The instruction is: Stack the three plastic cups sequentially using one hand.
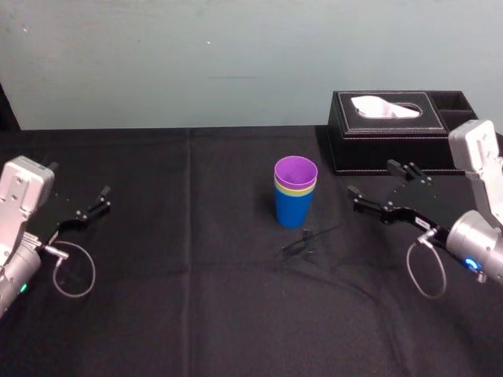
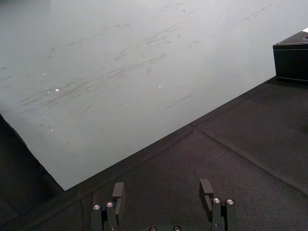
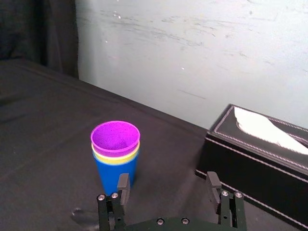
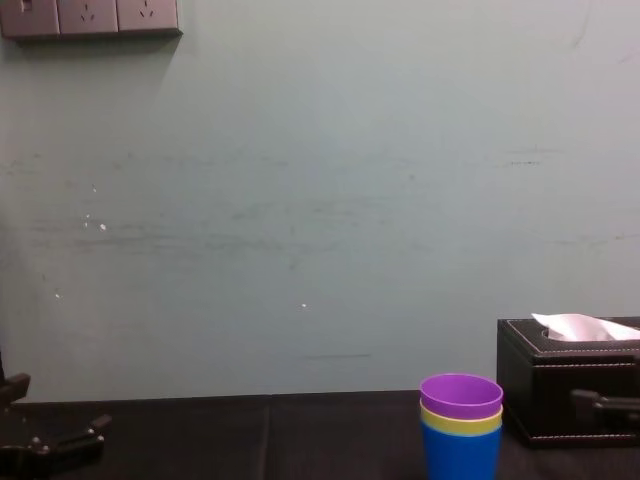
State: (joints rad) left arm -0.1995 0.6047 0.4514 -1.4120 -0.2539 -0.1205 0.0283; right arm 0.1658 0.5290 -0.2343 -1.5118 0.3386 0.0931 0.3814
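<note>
The three cups [image 1: 295, 192] sit nested at the middle of the table [image 1: 196, 314], purple on top. The right gripper [image 1: 370, 177] hovers to their right, jaws wide. The left gripper [image 1: 93, 203] is parked far left, also wide. A stray swing by the right arm could topple the stack.

The desk [image 1: 196, 306] has a black cloth on it. A bright blue plastic cup [image 1: 293, 212] stands in the middle. A black leather tissue box [image 1: 377, 149] sits far back on the right.
</note>
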